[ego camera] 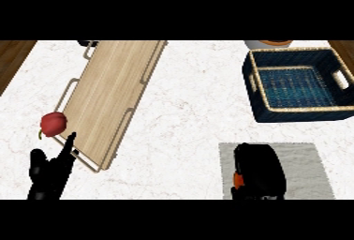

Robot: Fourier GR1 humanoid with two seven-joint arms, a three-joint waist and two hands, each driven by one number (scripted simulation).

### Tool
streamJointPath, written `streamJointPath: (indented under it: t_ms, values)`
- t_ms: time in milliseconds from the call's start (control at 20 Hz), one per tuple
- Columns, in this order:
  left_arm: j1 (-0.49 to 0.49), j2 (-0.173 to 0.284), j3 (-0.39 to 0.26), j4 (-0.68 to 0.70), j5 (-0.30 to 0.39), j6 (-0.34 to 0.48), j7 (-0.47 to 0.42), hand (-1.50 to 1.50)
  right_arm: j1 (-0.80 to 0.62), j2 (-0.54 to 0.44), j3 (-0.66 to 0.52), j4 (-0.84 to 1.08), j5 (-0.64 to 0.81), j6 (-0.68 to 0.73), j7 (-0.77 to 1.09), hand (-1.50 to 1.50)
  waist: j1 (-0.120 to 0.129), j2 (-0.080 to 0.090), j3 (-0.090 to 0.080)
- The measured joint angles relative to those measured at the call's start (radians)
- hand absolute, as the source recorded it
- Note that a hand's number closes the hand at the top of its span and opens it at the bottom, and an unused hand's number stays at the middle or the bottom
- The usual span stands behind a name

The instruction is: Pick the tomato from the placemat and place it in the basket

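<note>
Right hand (259,168) curls over tomato (237,180) on grey placemat (307,164); no writing visible.

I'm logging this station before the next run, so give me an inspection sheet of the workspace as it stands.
Surface: white marble counter, wood at both side edges.
Job's things: tomato mostly hidden under the right hand, on the grey placemat; dark blue basket with nothing in it, far right.
Clutter: wooden tray with metal handles; red pepper beside it; orange-rimmed object cut off behind the basket.
Hands: right hand curled over the tomato; left hand open, fingers up, lower left.
Cables: nothing seen.
Surroundings: nothing seen.
</note>
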Motion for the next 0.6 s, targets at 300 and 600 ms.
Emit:
streamJointPath:
  t_ms: [300, 600]
  values:
    - [0.004, -0.012, 0.002, 0.004, -0.012, 0.007, -0.006, 0.00, -0.077, 0.156, 0.117, -0.069, 0.003, 0.054, 0.070, 1.50, -0.005, -0.001, 0.004]
    - [0.019, -0.013, 0.008, -0.013, -0.011, 0.009, -0.007, 0.00, -0.101, 0.198, 0.066, -0.277, -0.197, -0.192, 0.137, 1.50, -0.012, 0.002, 0.003]
